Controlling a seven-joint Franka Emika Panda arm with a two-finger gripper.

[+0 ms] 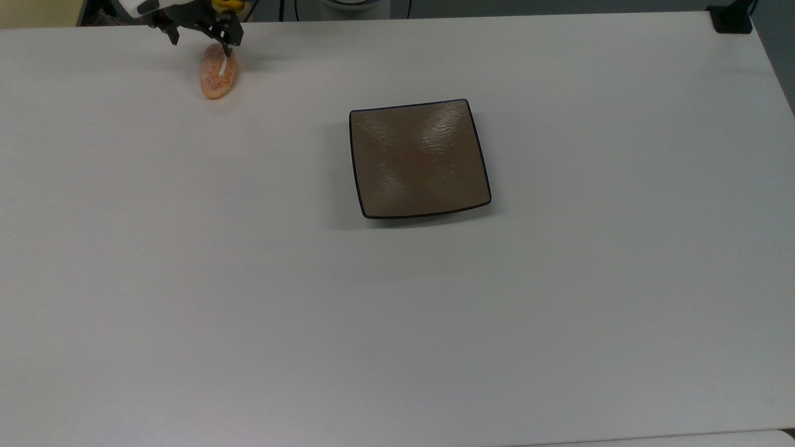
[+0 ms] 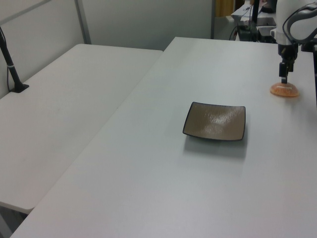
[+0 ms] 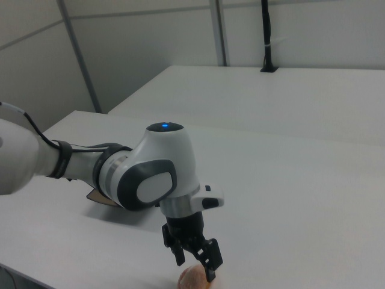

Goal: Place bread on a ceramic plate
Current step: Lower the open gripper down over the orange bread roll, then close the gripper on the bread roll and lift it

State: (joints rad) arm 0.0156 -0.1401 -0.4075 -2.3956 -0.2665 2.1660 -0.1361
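The claw (image 1: 202, 38) hangs spread wide over the bread (image 1: 218, 77), which lies on the table (image 1: 186, 279) at ten o'clock from the empty ceramic plate (image 1: 478, 155); the grasp seems in hand, and descending to straddle the bun comes next

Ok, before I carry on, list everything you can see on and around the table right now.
bread: one, orange-tan with a white stripe, on the table near the top view's upper left corner.
ceramic plate: one, glossy brown, square, near the table's middle, nothing on it.
table: one, white, carrying both.
second table: one, white, at the left view's left.
black post: one, on the second table.
gripper: one, black, open, fingers hanging over the bread's far end.
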